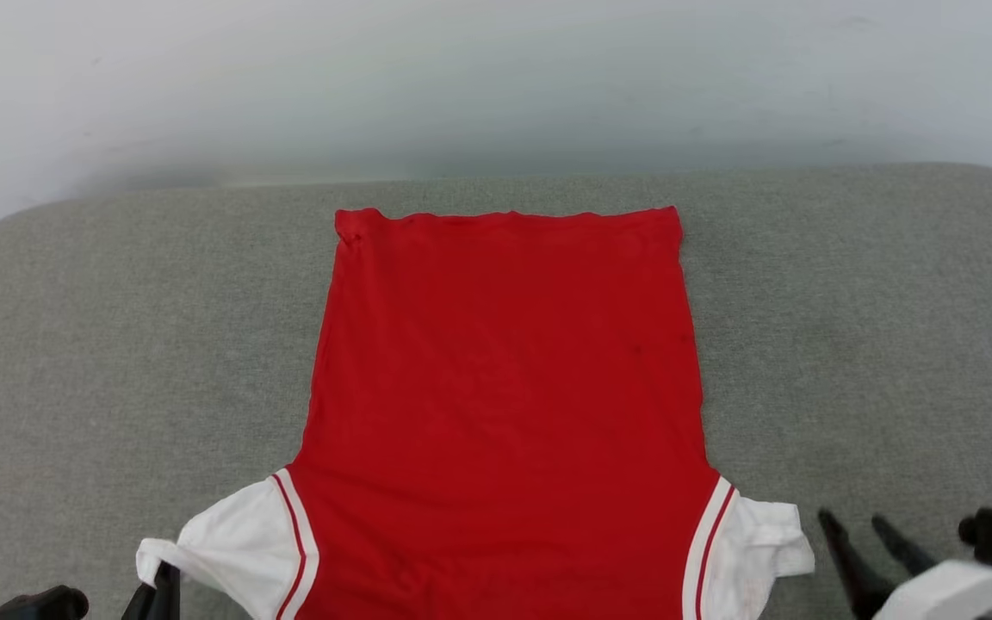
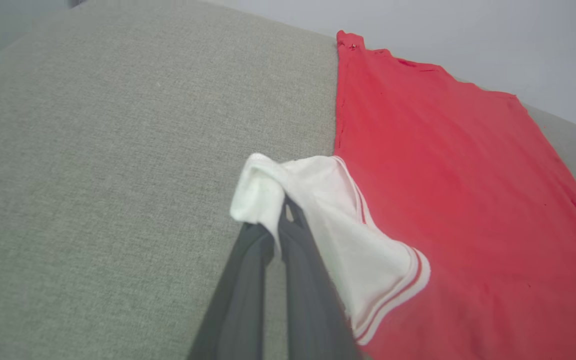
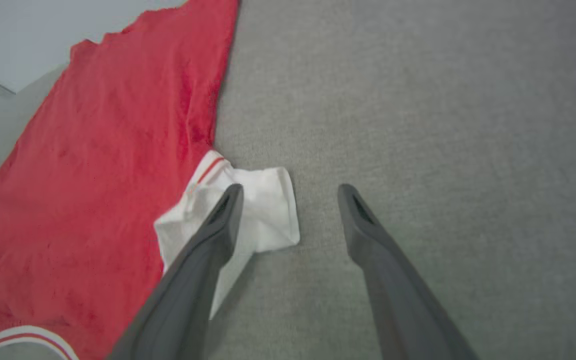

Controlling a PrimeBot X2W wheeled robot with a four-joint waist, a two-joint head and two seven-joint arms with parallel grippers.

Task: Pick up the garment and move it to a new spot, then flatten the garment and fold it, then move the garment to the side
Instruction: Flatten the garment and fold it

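Note:
The garment (image 1: 505, 387) is a red T-shirt with white sleeves and red-white trim. It lies spread flat on the grey cushioned surface (image 1: 83, 344), hem at the far end, plain red side up. My left gripper (image 2: 279, 212) is shut on the tip of the left white sleeve (image 2: 328, 200), which is bunched over the fingertips. In the head view that left gripper (image 1: 160, 577) sits at the lower left. My right gripper (image 3: 290, 192) stands open above the surface, its left finger (image 3: 218, 225) over the right white sleeve (image 3: 268, 210), holding nothing. It shows at the lower right (image 1: 858, 534).
The grey cushion (image 3: 443, 125) extends wide on both sides of the shirt. Beyond its rounded far edge is a pale floor (image 1: 496, 86).

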